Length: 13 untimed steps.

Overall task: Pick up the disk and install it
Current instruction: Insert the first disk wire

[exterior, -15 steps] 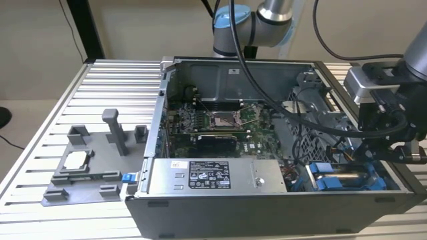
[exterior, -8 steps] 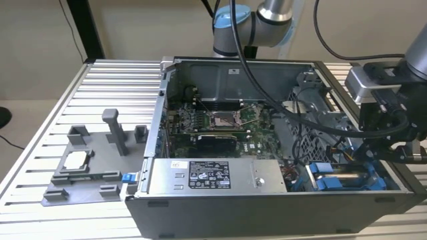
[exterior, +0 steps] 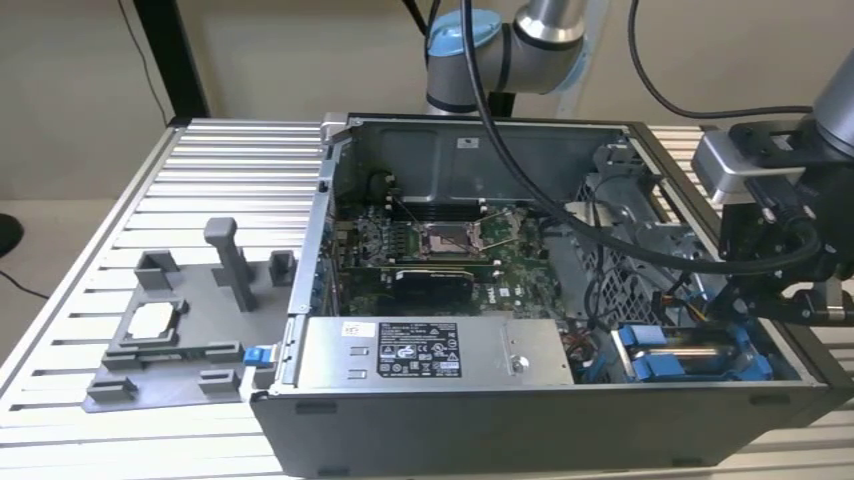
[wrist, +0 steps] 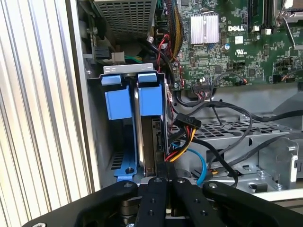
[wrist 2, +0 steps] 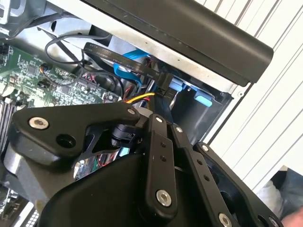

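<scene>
Hand (wrist: 161, 189) state: cannot tell; it hovers over the drive bay. Silver metal disk in its blue plastic bracket (wrist: 150, 101) stands on edge in the bay of the open grey computer case (exterior: 534, 425). Likely dense, stiff, shock-sensitive; grip bracket edges. Two blue brackets, one disk visible.

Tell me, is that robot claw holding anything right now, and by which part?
It cannot be told. The gripper sits right at the end of the disk standing in its blue bay inside the computer case, but the contact is hidden.
</scene>
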Motion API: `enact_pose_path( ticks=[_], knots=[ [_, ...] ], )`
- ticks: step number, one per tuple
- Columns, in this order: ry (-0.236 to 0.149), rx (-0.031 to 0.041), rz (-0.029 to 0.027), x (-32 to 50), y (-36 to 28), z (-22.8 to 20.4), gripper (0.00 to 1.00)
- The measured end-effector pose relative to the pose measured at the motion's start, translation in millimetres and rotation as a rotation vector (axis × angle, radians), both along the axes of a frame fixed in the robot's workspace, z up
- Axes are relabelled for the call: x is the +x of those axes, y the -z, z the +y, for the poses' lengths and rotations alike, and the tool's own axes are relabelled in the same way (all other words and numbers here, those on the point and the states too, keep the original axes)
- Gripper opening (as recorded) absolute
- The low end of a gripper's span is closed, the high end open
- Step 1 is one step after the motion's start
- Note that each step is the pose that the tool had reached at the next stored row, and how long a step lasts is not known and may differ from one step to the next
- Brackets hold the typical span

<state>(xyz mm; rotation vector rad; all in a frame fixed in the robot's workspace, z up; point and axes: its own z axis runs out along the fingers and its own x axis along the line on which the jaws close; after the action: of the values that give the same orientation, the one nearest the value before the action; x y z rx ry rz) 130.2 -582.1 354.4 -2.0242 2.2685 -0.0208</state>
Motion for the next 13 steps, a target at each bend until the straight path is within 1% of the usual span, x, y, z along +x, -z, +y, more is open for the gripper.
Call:
enact_pose_path(
  ticks=[9, 10, 11, 12, 13],
  knots=[
    [0.0, 0.0018, 0.0, 0.0, -0.1, -0.1, 0.0],
    [0.0, 0.0054, 0.0, 0.2, 0.0, -0.2, 0.0],
    [0.0, 0.0143, 0.0003, 0.8, 0.1, -0.3, 0.0],
    [0.0, 0.0261, 0.0014, 1.4, -0.1, -0.9, 0.0],
    [0.0, 0.0401, 0.0026, 1.7, 0.0, -1.5, 0.0]
  ],
)
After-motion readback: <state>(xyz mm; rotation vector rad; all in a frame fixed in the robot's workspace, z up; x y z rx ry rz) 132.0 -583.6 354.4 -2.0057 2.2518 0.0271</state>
